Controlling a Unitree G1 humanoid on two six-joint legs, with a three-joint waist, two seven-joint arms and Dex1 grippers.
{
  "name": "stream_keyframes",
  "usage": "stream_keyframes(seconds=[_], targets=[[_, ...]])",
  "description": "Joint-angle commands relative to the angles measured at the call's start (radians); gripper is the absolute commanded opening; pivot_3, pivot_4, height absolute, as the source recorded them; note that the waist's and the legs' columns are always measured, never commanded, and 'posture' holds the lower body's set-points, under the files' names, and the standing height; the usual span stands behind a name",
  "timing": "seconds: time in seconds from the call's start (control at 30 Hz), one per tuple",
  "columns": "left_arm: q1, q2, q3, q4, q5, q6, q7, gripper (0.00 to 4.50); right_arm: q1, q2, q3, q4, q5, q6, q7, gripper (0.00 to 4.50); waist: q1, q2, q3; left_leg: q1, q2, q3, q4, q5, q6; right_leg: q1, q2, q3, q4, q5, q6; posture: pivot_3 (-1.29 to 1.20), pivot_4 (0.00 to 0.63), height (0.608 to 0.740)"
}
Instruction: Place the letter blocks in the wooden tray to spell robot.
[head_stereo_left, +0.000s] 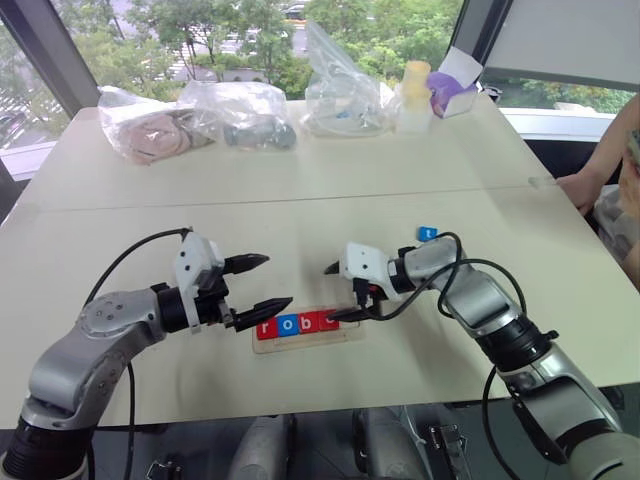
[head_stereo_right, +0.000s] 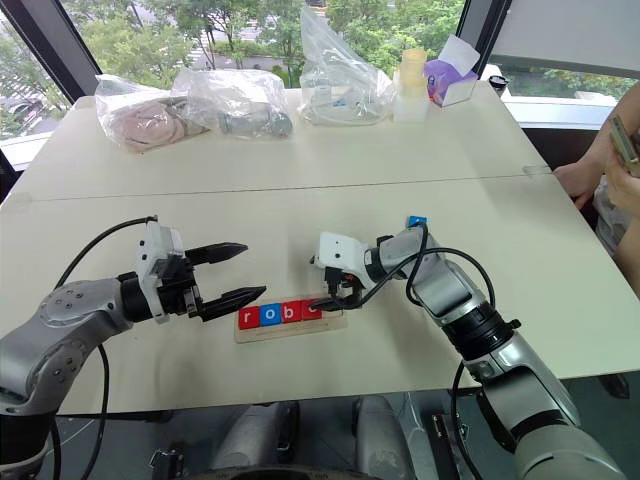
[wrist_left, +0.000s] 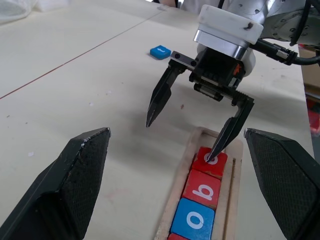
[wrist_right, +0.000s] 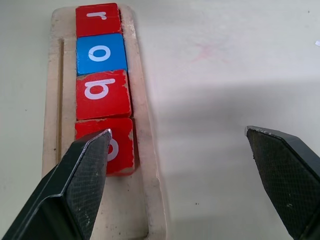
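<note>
Silver-grey arms, black cables, white wrist housings, black pointed fingers (head_stereo_left: 262, 306)

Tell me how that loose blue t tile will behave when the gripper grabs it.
The blue t tile looks like a rigid little block, so it should keep its shape when pinched. Flat and square, it lies flush on the table; rolling seems unlikely, sliding when nudged more likely. Being thin and low, it offers the open right gripper little edge to grasp.

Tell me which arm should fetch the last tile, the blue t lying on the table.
Right. The blue t tile lies just beyond the right arm, and the right gripper stands open over the wooden tray, next to its free end slot. The left gripper, also open, hovers at the tray's r end, farther from the tile.
</note>
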Motion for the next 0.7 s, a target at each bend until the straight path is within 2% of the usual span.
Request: stream_keyframes(seconds=[0.03, 0.17, 0.33, 0.5, 0.7], targets=[[-0.012, -0.005, 0.006, -0.013, -0.006, -0.01, 0.0, 4.5, -0.043, -0.015, -0.088, -0.082, 0.063, 0.069, -0.001, 4.42, 0.0, 0.0, 0.0, 0.0, 0.0, 0.0, 0.0, 0.0, 0.0, 0.0, 0.0, 0.0, 0.0, 0.0, 0.0, 0.0, 0.15, 0.74], [-0.015, -0.01, 0.004, -0.011, -0.004, -0.014, 0.001, 4.5, -0.058, -0.041, -0.228, -0.101, 0.093, 0.177, -0.103, 4.42, 0.003, 0.0, 0.0, 0.0, 0.0, 0.0, 0.0, 0.0, 0.0, 0.0, 0.0, 0.0, 0.0, 0.0, 0.0, 0.0, 0.15, 0.74], [-0.008, -0.019, 0.005, -0.01, 0.0, -0.021, 0.0, 4.5, -0.055, -0.017, -0.354, -0.07, 0.023, 0.362, -0.391, 4.42, 0.002, 0.0, 0.0, 0.0, 0.0, 0.0, 0.0, 0.0, 0.0, -0.001, -0.001, 0.0, 0.0, -0.001, -0.002, 0.0, 0.15, 0.74], [-0.024, -0.036, -0.014, 0.009, 0.015, -0.035, -0.004, 4.5, -0.06, 0.079, -0.467, -0.043, -0.024, 0.578, -0.672, 4.42, -0.001, 0.0, 0.0, -0.001, 0.0, 0.001, 0.0, 0.0, 0.0, -0.002, 0.0, 0.001, 0.002, -0.001, -0.003, 0.0, 0.15, 0.74], [-0.047, -0.053, -0.035, 0.029, 0.029, -0.048, -0.01, 4.5, -0.087, 0.185, -0.592, 0.056, -0.014, 0.651, -0.858, 4.42, 0.0, 0.0, 0.0, -0.001, -0.001, 0.001, 0.0, 0.0, 0.0, -0.003, 0.0, 0.002, 0.003, -0.001, -0.002, 0.0, 0.15, 0.74]])
